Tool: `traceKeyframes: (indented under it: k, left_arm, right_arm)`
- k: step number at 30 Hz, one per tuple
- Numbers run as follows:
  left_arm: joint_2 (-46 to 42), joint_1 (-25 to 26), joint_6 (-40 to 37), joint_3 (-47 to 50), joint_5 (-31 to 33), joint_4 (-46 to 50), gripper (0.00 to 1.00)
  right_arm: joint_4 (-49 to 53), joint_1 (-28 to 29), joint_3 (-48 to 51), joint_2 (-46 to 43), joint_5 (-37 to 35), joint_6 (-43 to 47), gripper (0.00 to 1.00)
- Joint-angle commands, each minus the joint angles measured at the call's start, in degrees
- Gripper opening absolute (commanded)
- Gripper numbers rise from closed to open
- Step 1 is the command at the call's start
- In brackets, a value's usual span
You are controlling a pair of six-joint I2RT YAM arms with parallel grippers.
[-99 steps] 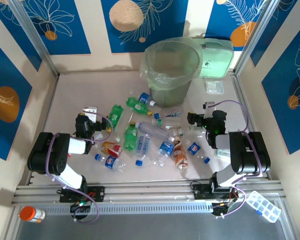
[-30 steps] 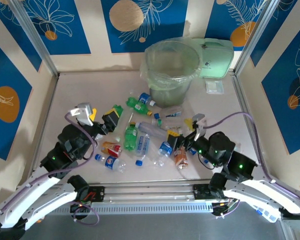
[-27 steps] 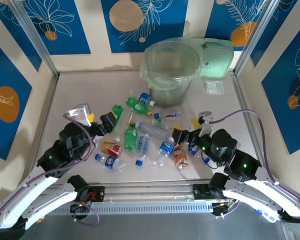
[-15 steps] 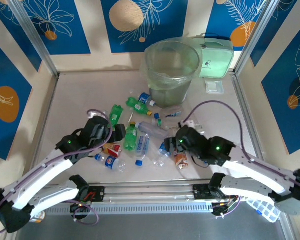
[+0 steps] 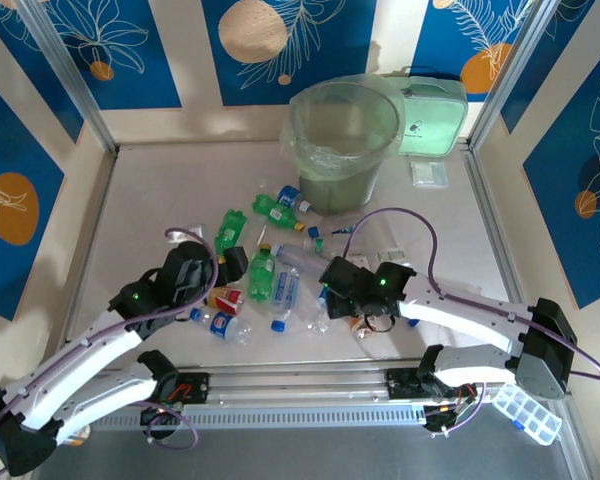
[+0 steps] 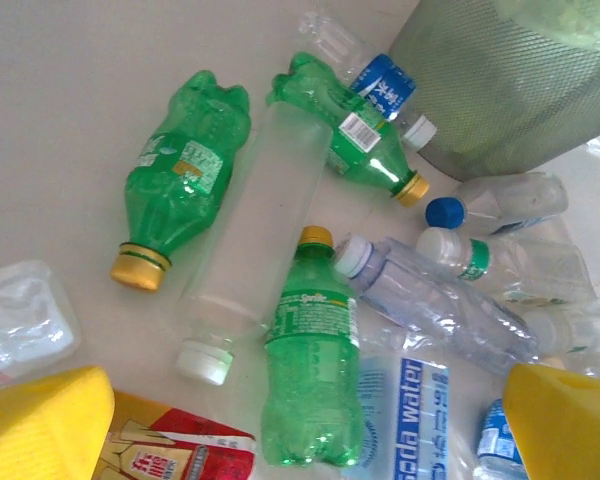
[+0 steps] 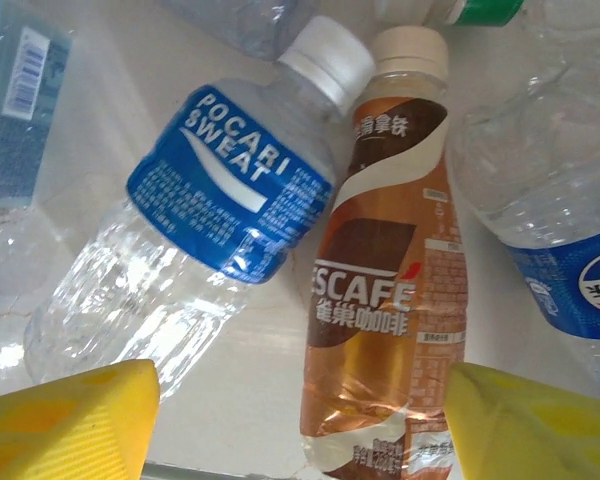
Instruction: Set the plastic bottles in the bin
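Right gripper hovers above Pocari Sweat and Nescafé bottles, jaws apart, nothing clamped; reaching step, next clamp, carry to bin.

we find bottles packed over the mid table up to the bin; the table's left side lies bare and open; a case sits just beside the bin's right.

The pale table bears the round bin standing upright. The plastic bottles lie scattered on their sides just in front of the bin. A mint-green case touches the bin's right, and a clear packet lies nearby.
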State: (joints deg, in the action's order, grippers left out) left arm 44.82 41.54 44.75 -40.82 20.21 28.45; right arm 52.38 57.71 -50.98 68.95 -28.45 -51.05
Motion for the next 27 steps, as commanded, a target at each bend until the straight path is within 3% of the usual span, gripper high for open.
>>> traceKeyframes:
  k: [1, 5, 7, 11, 17, 20, 27]
  left_arm:
    - [-2.85, 0.16, 1.15, 2.58, 4.20, -2.42, 0.99]
    - [-12.97, 0.18, 3.29, 7.07, 8.60, -2.03, 0.99]
    - [-18.68, 0.14, 3.01, 9.62, 9.06, -3.85, 1.00]
    - [-25.47, 0.19, 3.17, 11.48, 11.12, -3.10, 0.99]
    - [-24.87, 0.21, 3.36, 11.00, 9.91, -2.97, 0.99]
    - [-23.33, 0.14, 2.84, 10.81, 7.60, -4.41, 0.99]
    - [-24.01, 0.21, 3.32, 10.84, 9.03, -3.41, 0.99]
  right_arm:
    - [2.95, -0.67, -4.23, 1.16, 3.15, -9.94, 0.73]
    - [7.24, 1.14, -8.91, 7.39, 3.04, -26.82, 0.69]
    - [8.14, 1.80, -10.81, 11.10, 2.58, -31.11, 0.62]
    - [11.35, 2.81, -13.88, 17.21, -0.37, -40.75, 0.62]
    - [7.03, 3.18, -14.54, 22.46, -0.30, -43.34, 0.85]
    - [4.55, 3.13, -15.49, 25.78, 0.56, -42.89, 0.86]
    - [-0.64, 2.67, -14.09, 30.62, 1.40, -44.84, 0.79]
